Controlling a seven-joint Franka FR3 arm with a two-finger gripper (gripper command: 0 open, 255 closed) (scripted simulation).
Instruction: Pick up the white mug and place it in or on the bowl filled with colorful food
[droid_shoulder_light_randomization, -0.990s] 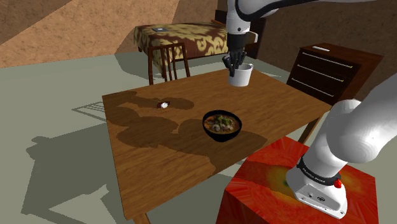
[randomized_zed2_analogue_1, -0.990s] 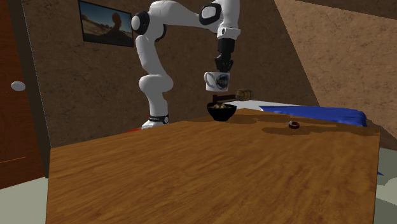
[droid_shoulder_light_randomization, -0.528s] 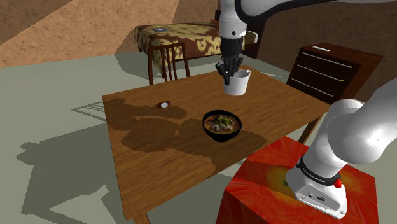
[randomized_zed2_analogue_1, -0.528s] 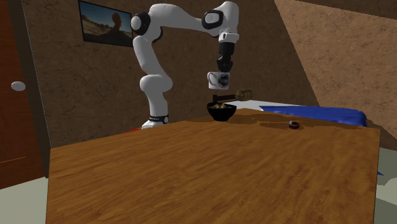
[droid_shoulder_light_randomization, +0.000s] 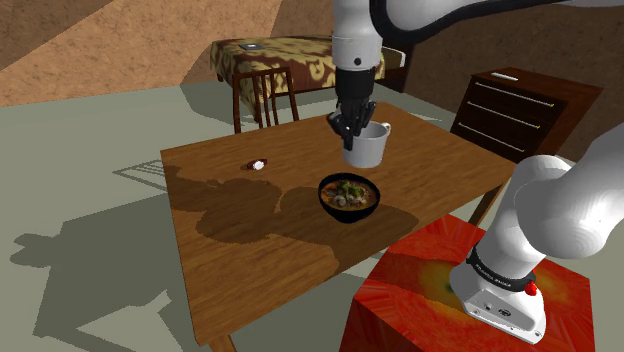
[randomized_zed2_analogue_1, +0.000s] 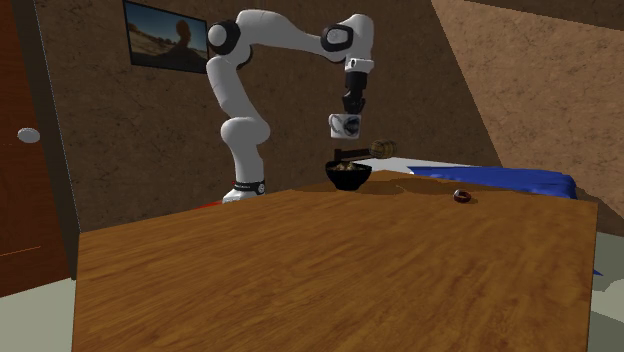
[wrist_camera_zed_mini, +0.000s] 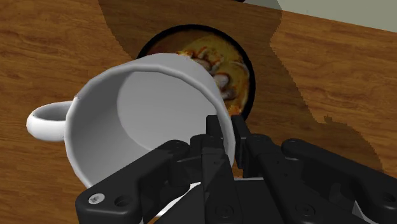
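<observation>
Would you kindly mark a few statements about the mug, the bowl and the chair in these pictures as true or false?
1. The gripper clasps the white mug by its rim, clear of the table. True.
2. The mug sits inside the bowl. False: it hangs in the air above the bowl, apart from it.
3. The bowl, filled with food, stands on the wooden table. True.
4. The chair lies tipped over on the floor. False: it stands upright at the table's far edge in the shoulder view.
</observation>
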